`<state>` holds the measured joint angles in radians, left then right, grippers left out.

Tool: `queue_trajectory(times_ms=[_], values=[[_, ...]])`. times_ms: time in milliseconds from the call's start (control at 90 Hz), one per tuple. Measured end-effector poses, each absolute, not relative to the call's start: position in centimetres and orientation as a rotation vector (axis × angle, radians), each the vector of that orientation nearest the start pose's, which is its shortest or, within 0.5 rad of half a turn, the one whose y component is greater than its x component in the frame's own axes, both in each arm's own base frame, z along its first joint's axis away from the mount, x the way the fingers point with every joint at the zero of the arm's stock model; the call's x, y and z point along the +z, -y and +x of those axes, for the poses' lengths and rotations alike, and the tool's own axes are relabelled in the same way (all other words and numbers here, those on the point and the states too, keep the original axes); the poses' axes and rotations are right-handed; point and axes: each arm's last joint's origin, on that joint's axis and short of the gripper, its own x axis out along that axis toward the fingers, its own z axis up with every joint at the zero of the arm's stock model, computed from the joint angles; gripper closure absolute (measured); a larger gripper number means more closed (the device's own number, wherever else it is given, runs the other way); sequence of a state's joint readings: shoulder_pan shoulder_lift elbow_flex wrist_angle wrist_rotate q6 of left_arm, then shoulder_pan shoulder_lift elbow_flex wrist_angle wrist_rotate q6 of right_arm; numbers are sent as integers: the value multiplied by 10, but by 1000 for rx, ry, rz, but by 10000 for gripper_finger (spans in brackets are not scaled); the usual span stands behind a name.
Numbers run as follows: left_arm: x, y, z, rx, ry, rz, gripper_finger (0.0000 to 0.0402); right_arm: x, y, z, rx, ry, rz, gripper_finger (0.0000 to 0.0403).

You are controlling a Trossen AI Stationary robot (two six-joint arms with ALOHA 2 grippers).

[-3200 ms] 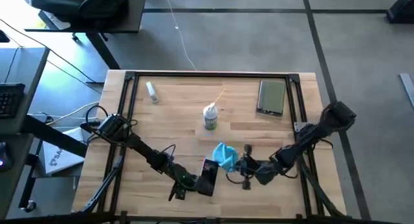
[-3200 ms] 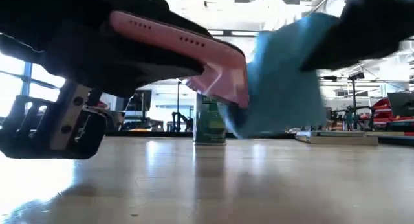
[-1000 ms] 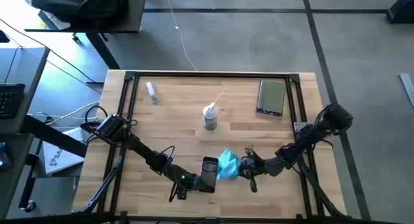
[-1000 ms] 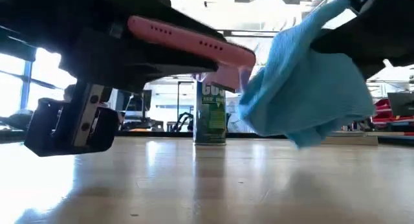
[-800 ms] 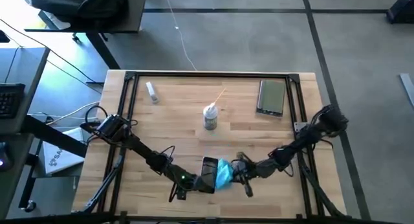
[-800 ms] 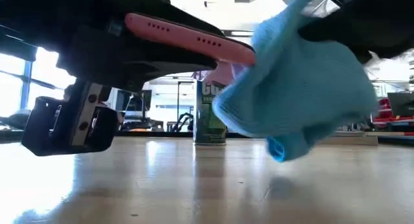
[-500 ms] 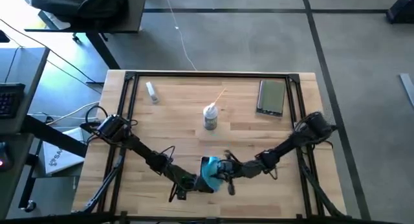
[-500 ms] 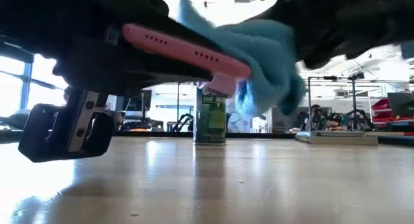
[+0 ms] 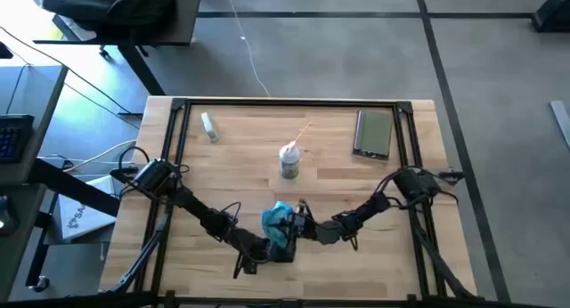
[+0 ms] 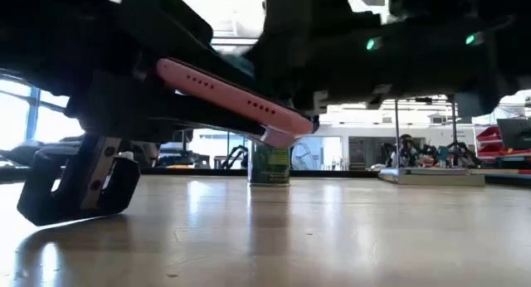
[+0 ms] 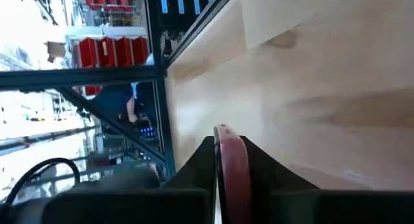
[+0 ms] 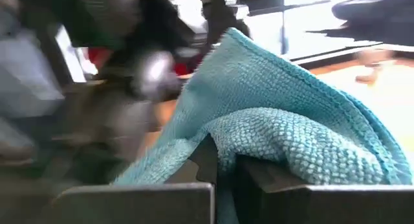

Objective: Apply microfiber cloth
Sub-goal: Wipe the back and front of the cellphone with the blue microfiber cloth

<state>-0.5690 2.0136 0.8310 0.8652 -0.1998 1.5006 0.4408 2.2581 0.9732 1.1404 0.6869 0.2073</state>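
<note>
A phone in a pink case [image 10: 241, 96] hangs tilted above the table near its front edge, with my left gripper [image 9: 265, 249] shut on it. The turquoise microfiber cloth [image 9: 275, 221] is bunched on top of the phone [image 9: 288, 247]. My right gripper [image 9: 299, 227] is shut on the cloth and reaches in from the table's right. In the low view only a dark strip of the cloth [image 10: 241, 65] shows above the phone's pink edge, under the right arm. My left gripper pinches the phone between its two fingers, and the pink edge [image 11: 231, 160] stands up between them. The phone is lifted clear of the table, its right end lower than its left. My right gripper pinches a bunched fold of the cloth [image 12: 259, 130] between its two fingers, several layers thick. The fingers come nearly level from the table's right. The cloth lies against the phone's upper face; the place where they meet is hidden by the arm.
A green spray can [image 9: 289, 161] stands at the table's middle, behind the phone. A grey-green book lies at the far right, a small white bottle [image 9: 208, 124] at the far left, and a thin stick [image 9: 299, 133] by the can.
My right gripper has carried the cloth toward the table's left, from beside the phone's right end onto and across its upper face. The cloth, which hung loose below the fingers, is now bunched on the phone. The phone's right end has tipped a little lower.
</note>
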Motion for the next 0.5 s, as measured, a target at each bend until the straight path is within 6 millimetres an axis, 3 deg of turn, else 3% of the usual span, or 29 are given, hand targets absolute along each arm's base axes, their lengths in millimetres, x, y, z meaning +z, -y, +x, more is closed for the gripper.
queue_trajectory(times_ms=[156,289,367,500], values=[[108,198,316,-528,44,1586,389,62,-143,352,-345,-128,121,403],[118,202,318,-476,90,1621,389,51,-134,312,-420,-204,51,403],[125,203,318,-417,100,1629,389,67,-136,288,-432,-172,71,403],[114,200,317,-456,46,1643,389,82,-136,243,-422,-168,67,403]])
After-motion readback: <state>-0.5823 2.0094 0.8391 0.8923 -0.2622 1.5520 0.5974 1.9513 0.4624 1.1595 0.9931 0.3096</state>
